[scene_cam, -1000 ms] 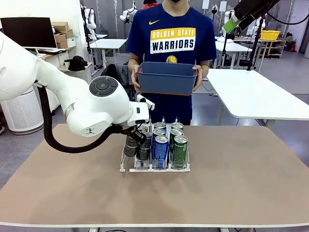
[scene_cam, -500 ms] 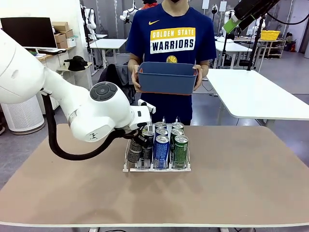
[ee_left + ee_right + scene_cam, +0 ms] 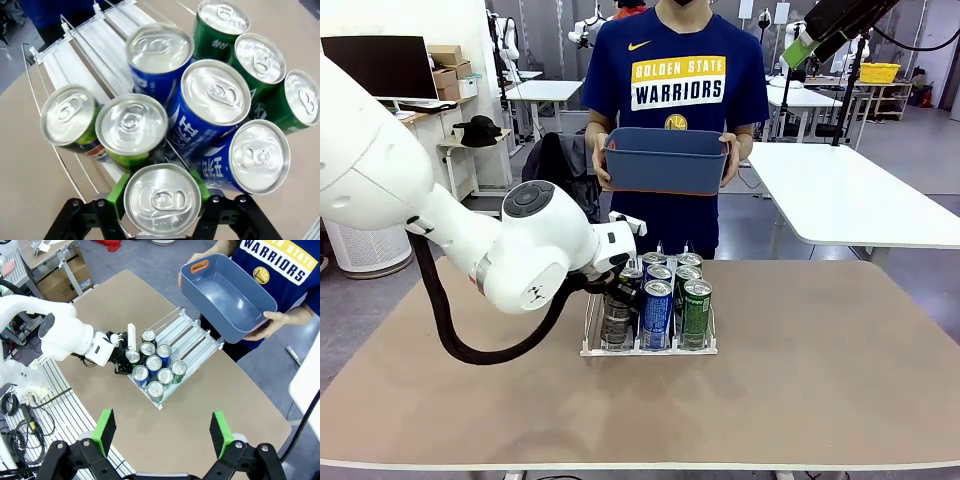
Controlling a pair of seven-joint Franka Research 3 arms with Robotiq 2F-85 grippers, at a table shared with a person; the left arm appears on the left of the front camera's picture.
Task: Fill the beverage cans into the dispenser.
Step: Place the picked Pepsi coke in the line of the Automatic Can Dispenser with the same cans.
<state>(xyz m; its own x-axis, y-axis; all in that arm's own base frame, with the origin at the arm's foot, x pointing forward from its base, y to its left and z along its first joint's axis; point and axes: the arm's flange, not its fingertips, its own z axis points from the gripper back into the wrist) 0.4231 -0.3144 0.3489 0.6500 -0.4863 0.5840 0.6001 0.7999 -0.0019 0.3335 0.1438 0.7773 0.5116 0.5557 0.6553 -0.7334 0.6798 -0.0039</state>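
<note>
Front view: the left gripper (image 3: 617, 300) is clamped on a dark can (image 3: 618, 318) at the front of the dispenser's (image 3: 649, 349) left lane on the table (image 3: 820, 360). A blue bin (image 3: 665, 160) is held by the person.

Left wrist view: green pads (image 3: 118, 192) are pressed against that can's sides.

Right wrist view: the right gripper (image 3: 162, 432) is held wide apart, high above the dispenser.

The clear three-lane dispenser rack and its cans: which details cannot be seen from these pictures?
- Front view: the white left arm covers part of the left gripper.
- Left wrist view: the silver-topped can between the green pads shows only its top; its design is hidden.
- Right wrist view: can lettering in the clear dispenser rack is too small.
- Blue plastic bin: its inside is hidden in the front view.
</note>
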